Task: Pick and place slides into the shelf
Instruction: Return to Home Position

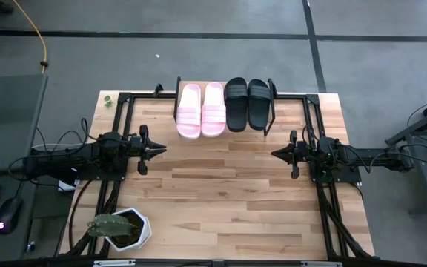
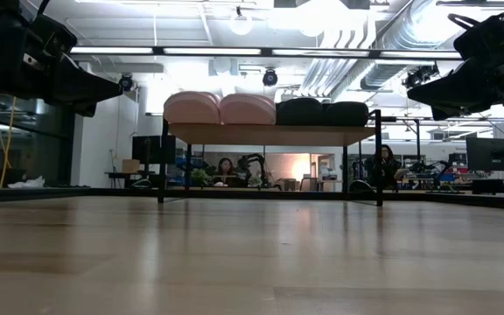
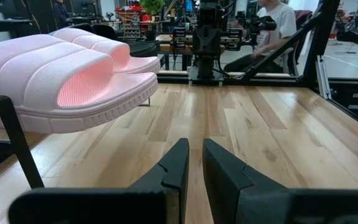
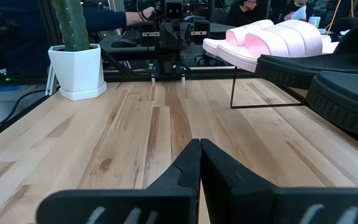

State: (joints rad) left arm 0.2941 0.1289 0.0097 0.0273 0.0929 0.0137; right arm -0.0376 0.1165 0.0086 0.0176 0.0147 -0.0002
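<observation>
Two pale pink slides (image 1: 201, 110) and two black slides (image 1: 247, 104) lie side by side, soles down, on the top board of the shelf (image 2: 269, 134). The shelf stands on thin black legs at the table's far edge. The nearest pink slide (image 3: 67, 81) fills the left wrist view, and the black slides (image 4: 334, 81) show in the right wrist view. My left gripper (image 1: 161, 150) hovers above the table's left middle with only a thin slit between its fingertips (image 3: 194, 155). My right gripper (image 1: 274, 154) hovers above the right middle, shut (image 4: 199, 152). They point at each other and hold nothing.
A potted cactus in a white pot (image 1: 117, 228) stands at the table's near left corner. Black frame rails (image 1: 313, 133) run along both table sides. Bare wooden tabletop (image 1: 221, 193) lies between the grippers and toward the near edge. People sit in the room behind (image 2: 226, 166).
</observation>
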